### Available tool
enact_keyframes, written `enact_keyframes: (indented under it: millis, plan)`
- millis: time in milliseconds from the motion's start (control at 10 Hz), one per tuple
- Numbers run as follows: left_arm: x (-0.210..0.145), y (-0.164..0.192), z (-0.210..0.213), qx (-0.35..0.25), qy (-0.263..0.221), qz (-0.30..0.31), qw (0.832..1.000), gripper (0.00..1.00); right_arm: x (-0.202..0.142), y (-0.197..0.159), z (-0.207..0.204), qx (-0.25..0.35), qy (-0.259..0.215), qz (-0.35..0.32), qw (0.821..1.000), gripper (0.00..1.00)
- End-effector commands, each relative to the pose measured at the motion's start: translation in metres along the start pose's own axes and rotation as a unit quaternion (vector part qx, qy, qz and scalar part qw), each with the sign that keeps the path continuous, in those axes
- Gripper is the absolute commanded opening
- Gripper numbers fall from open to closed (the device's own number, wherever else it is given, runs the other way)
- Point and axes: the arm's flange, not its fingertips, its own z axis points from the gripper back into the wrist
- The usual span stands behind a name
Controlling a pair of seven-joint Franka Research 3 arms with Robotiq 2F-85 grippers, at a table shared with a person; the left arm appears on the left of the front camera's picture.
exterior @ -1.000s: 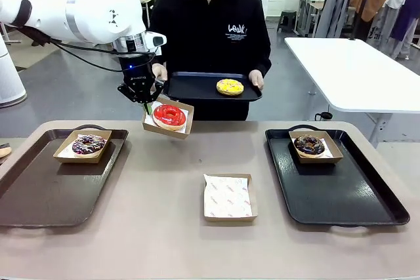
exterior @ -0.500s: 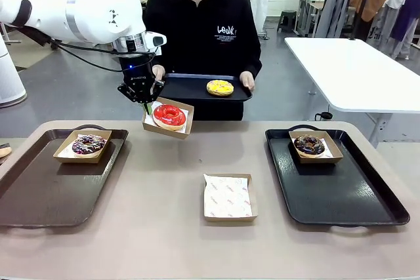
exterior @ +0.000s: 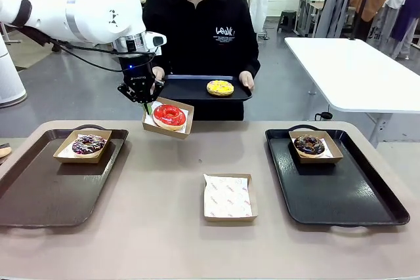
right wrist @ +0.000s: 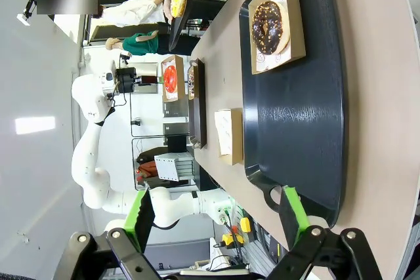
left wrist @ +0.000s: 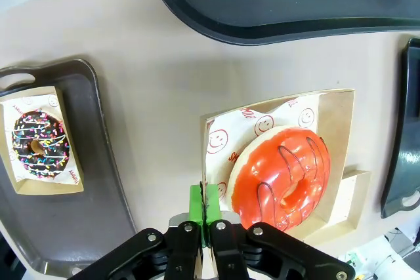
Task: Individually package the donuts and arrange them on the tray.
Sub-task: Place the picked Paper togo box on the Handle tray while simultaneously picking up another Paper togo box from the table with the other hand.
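Note:
My left gripper (exterior: 147, 102) hangs above the table's far left part, shut on the rim of a cardboard box (exterior: 152, 127) that holds the red-glazed donut (exterior: 169, 115). In the left wrist view the green pads (left wrist: 197, 202) pinch the box's paper-lined edge next to the red donut (left wrist: 285, 178). The person holds a black tray (exterior: 190, 88) with the yellow-glazed donut (exterior: 220, 88) just behind it. A purple-white sprinkled donut (exterior: 88, 143) sits boxed on the brown tray (exterior: 46, 195). A boxed chocolate donut (exterior: 309, 145) rests on the black tray (exterior: 335, 195). My right gripper (right wrist: 216, 218) stands open off to the right of that tray.
An empty paper-lined cardboard box (exterior: 228, 197) lies at the table's middle front. A white table (exterior: 354, 70) stands behind on the right. The person stands at the far edge, both hands on their tray.
The person has shifted a little to the left with their tray and the yellow donut. My left gripper and the boxed red donut have held still.

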Motion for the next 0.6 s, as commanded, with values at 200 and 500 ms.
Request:
enact_keyframes:
  millis: [200,500]
  plan:
    - [-0.034,0.054,0.035,-0.018,0.005,-0.051,0.999,0.01,-0.002,0.08,-0.054,-0.099,0.041,0.058,0.993,1.0]
    - [-0.072,0.123,0.066,-0.002,-0.005,-0.025,1.0,0.01,-0.004,0.155,-0.127,-0.184,0.072,0.084,0.977,1.0]
